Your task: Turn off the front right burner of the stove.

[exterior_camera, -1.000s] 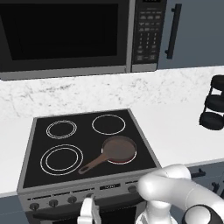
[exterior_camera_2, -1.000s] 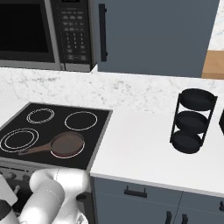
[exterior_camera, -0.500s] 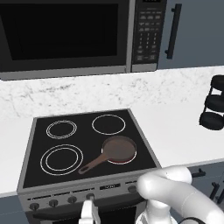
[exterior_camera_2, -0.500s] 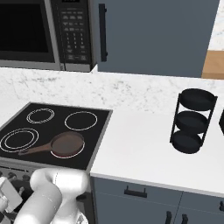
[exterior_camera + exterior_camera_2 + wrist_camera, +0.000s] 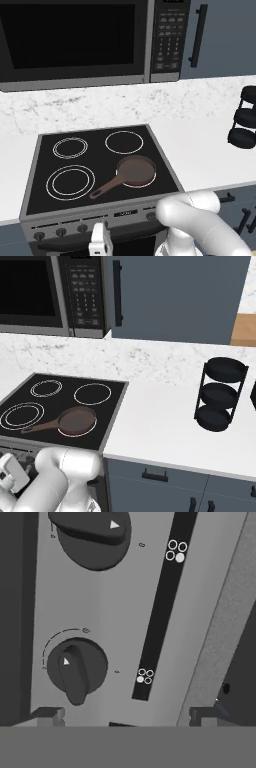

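Note:
The stove (image 5: 40, 165) is a black glass cooktop with four white ring burners and a grey steel front panel (image 5: 120, 222). A brown skillet (image 5: 136, 170) covers the front right burner (image 5: 134, 184), whose reddish rim peeks out beneath the pan. My gripper (image 5: 100, 241) hovers low in front of the panel, left of its middle, and also appears at the lower left of the right base view (image 5: 10, 474). Up close, two dark knobs face the hand: one low (image 5: 75, 668), one at the top (image 5: 92, 532). The gripper (image 5: 125, 716) is open, fingertips (image 5: 47, 714) wide apart, touching neither knob.
A black microwave (image 5: 75, 40) hangs above the stove. White marbled counter (image 5: 160, 421) runs to the right, carrying a black three-tier rack (image 5: 219, 393). Blue-grey drawers (image 5: 155, 481) sit below the counter. My white arm (image 5: 200, 225) fills the lower right.
The hand has crept slightly upward toward the knob panel. Skillet and stove are unchanged.

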